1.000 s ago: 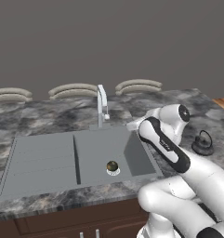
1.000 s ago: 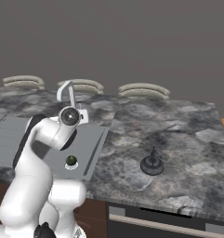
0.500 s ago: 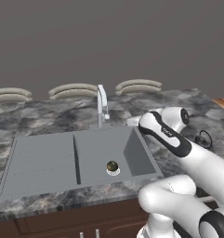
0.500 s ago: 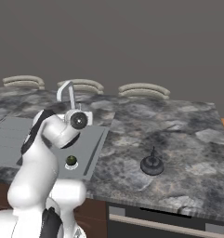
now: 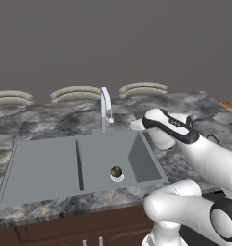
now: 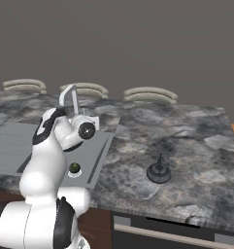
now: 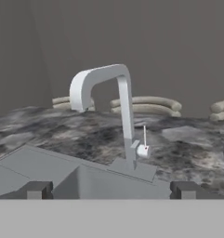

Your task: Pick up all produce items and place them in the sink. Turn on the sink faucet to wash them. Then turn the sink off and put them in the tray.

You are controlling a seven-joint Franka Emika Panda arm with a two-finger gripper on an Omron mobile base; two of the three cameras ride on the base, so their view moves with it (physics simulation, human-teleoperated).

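Note:
The produce item point(image 5: 116, 171), small, round and dark green, rests on the white drain in the basin of the grey sink point(image 5: 45, 166); it also shows in the right base view point(image 6: 75, 168). The silver sink faucet point(image 5: 106, 108) stands at the basin's back edge, its spout over the basin. My gripper point(image 5: 135, 125) hovers just right of the faucet, above the basin's back right corner, pointing at it. In the hand view the faucet point(image 7: 125, 116) stands straight ahead and my gripper point(image 7: 111, 190) is open with nothing between its fingertips point(image 7: 36, 189). The tray is out of view.
A black kettle point(image 6: 158, 172) sits on the marble counter point(image 6: 186, 141) right of the sink. Beige curved stool backs point(image 5: 76, 92) line the counter's far side. The ribbed drainboard point(image 5: 40, 161) lies left of the basin.
The hand has shifted only slightly, staying just right of the faucet. The gripper stayed open. The produce item has not moved.

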